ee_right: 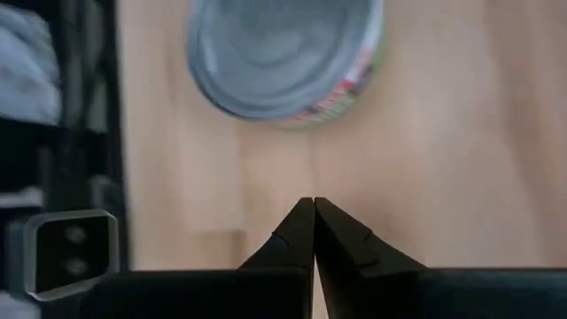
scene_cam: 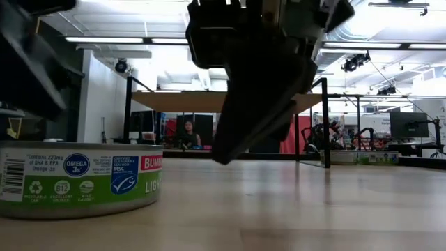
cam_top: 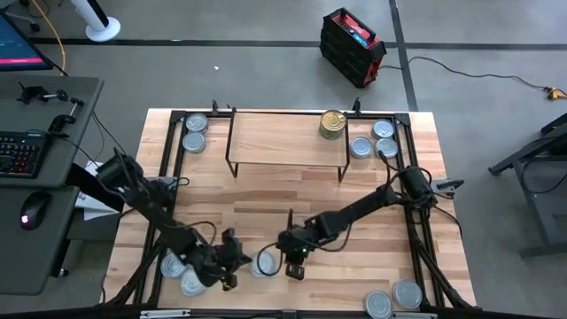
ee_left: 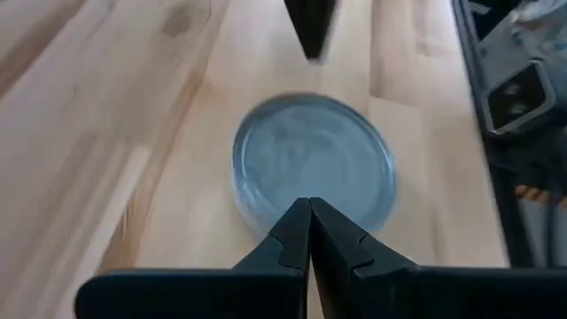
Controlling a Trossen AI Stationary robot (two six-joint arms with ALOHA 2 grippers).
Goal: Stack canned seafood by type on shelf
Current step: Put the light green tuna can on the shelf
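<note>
I am the robot with two dark arms at a wooden table [cam_top: 266,213]. My right gripper [cam_top: 295,266] hangs low over the near middle of the table. Its two fingers are pressed together and hold nothing. A silver tin [cam_top: 265,262] lies flat on the wood just beside it, on the side toward my left arm. From my right wrist I see that tin [ee_right: 288,53] ahead of my fingertips, with bare wood in between.

My left gripper [cam_top: 232,270] is on the other side of the same tin. Its fingers are pressed together too and hold nothing. From my left wrist, the tips sit right at the edge of the tin [ee_left: 314,164]; I cannot tell if they touch it.

The shelf [cam_top: 288,137] stands at the far middle of the table. One gold tin [cam_top: 332,124] sits on its right end.

More silver tins wait on the table: two at the far left corner [cam_top: 195,131], three at the far right corner [cam_top: 374,140], two by my left arm near the front [cam_top: 182,273], and two at the near right corner [cam_top: 394,299].
</note>
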